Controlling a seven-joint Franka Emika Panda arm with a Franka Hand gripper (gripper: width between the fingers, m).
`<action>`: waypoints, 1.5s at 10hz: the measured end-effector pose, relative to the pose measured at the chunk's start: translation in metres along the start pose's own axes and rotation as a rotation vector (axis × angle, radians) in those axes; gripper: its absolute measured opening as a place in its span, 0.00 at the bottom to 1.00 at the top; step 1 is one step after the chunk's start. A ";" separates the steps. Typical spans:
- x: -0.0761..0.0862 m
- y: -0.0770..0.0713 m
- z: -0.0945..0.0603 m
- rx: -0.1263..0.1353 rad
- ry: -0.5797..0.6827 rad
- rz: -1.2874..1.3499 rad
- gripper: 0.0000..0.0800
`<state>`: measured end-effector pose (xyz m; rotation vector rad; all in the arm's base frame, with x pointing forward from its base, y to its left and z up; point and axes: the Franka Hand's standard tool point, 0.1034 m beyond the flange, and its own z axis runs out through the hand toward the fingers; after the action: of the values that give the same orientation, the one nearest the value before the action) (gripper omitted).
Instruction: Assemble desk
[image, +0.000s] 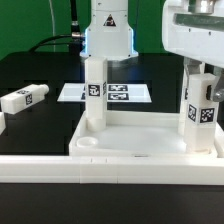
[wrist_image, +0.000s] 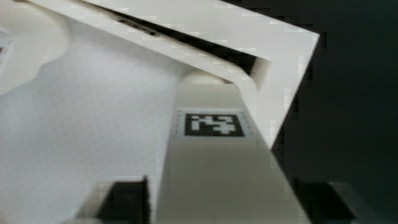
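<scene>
The white desk top (image: 140, 152) lies on the black table with its raised rim up. One white leg (image: 93, 95) stands upright in its far corner on the exterior view's left. My gripper (image: 200, 80) is shut on a second leg (image: 200, 112) and holds it upright over the near corner on the exterior view's right. In the wrist view this tagged leg (wrist_image: 217, 150) fills the gap between my dark fingers (wrist_image: 121, 200), above the desk top's corner (wrist_image: 196, 45). My gripper (wrist_image: 222, 208) grips it on both sides. A third leg (image: 25, 98) lies loose on the table. The fourth leg is mostly out of view.
The marker board (image: 125, 92) lies flat behind the desk top. The robot's base (image: 108, 35) stands at the back, behind the standing leg. A white border rail (image: 100, 175) runs along the front of the table.
</scene>
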<state>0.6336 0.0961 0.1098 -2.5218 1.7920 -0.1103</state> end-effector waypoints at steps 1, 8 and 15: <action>-0.002 0.002 -0.001 -0.015 -0.005 -0.055 0.67; -0.002 0.000 -0.002 -0.008 -0.005 -0.712 0.81; 0.001 0.001 -0.002 -0.025 0.008 -1.215 0.81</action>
<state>0.6328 0.0953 0.1118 -3.1659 0.0335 -0.1221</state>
